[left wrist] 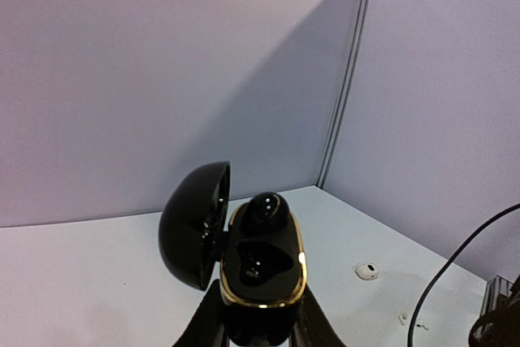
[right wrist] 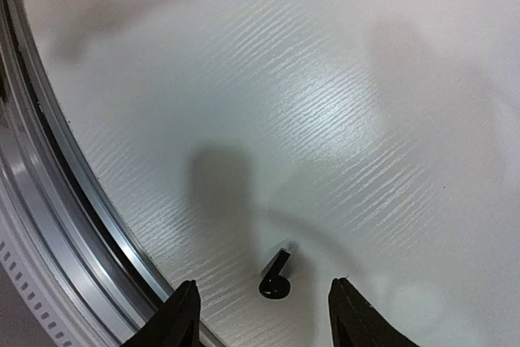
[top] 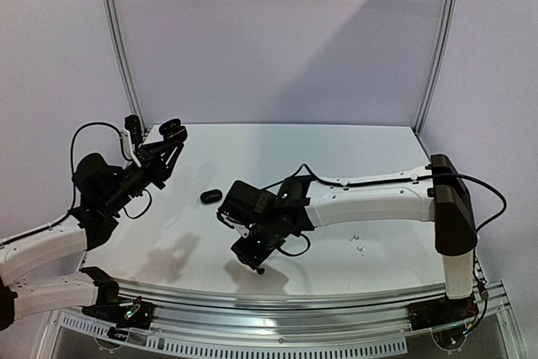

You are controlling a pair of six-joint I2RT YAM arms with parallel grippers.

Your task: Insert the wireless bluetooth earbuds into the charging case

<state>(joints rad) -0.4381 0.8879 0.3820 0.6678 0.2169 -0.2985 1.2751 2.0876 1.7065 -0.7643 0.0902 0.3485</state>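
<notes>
My left gripper (left wrist: 258, 324) is shut on an open black charging case with a gold rim (left wrist: 262, 270) and holds it raised above the far left of the table (top: 171, 129). Its lid is swung open to the left. One glossy black earbud (left wrist: 265, 212) sits in the upper slot and the lower slot (left wrist: 256, 262) is empty. My right gripper (right wrist: 262, 290) is open, low over the table near its front edge (top: 252, 254). A black earbud (right wrist: 276, 275) lies on the table between its fingertips, untouched. It also shows in the top view (top: 261, 271).
A closed black case (top: 210, 196) lies on the table left of the right gripper. Two white earbuds (top: 359, 245) lie to the right. A small white case (left wrist: 366, 271) lies further back. The metal front rail (right wrist: 57, 233) runs close beside the right gripper.
</notes>
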